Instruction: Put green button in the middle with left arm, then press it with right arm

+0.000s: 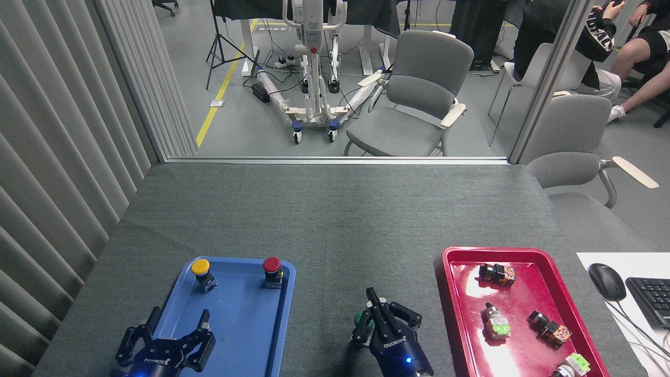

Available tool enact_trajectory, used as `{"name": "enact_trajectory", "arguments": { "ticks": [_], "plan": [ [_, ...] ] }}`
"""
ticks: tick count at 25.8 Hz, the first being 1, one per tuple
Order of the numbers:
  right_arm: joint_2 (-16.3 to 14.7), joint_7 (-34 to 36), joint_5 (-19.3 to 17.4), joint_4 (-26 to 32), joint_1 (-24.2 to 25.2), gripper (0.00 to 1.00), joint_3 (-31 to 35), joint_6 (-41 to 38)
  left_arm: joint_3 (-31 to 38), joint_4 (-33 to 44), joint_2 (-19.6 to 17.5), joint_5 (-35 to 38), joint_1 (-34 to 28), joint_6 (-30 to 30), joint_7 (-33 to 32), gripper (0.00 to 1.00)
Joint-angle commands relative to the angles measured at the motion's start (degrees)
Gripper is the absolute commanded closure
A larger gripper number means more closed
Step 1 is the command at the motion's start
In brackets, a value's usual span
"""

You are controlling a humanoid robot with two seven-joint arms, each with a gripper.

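Scanning from the left edge, the left arm's gripper (177, 325) hangs over the near left corner of the blue tray (238, 335) with its fingers spread apart and nothing between them. On the far end of that tray stand a yellow-capped button (201, 269) and, to its right, a red-capped button (271, 267), both upright and well apart from each other. Right of the tray lies the bare grey table cover (335, 220), and on its near part sits the green button (362, 319), between the two trays and outside both. The right arm's gripper (378, 310) is directly over it, fingers drawn together into a point, covering most of the cap so that only its left side shows. Whether the fingertips actually touch the cap cannot be told from this angle. Further right, the red tray (451, 293) holds several small switch parts (496, 320). A computer mouse (606, 280) and a keyboard (651, 298) lie at the far right edge.
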State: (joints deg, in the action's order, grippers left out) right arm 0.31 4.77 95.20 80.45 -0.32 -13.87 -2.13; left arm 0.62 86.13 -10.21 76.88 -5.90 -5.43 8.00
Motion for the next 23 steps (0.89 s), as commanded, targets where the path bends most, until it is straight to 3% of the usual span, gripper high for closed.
{"name": "enact_trajectory", "arguments": {
  "ticks": [1, 8, 18, 23],
  "plan": [
    [0.04, 0.15, -0.99, 1.2, -0.99, 0.01, -0.01, 3.54, -0.01, 0.01, 0.02, -0.33, -0.25, -0.29, -0.01, 0.0],
    [-1.02, 0.15, -3.8, 1.2, -1.17, 0.01, 2.89, 4.24, 0.08, 0.09, -0.07, -0.41, -0.34, -0.11, -0.01, 0.0],
    [-1.37, 1.56, -3.89, 1.29, 0.24, 0.01, 9.13, 2.75, 1.05, 0.09, -0.42, -3.84, -0.43, -0.64, 0.43, 0.0],
    [-3.13, 4.99, -4.85, 1.47, 2.96, 0.01, 10.27, 1.43, 1.66, 1.06, -0.33, -3.93, -0.34, -0.72, 0.61, 0.0]
  ]
}}
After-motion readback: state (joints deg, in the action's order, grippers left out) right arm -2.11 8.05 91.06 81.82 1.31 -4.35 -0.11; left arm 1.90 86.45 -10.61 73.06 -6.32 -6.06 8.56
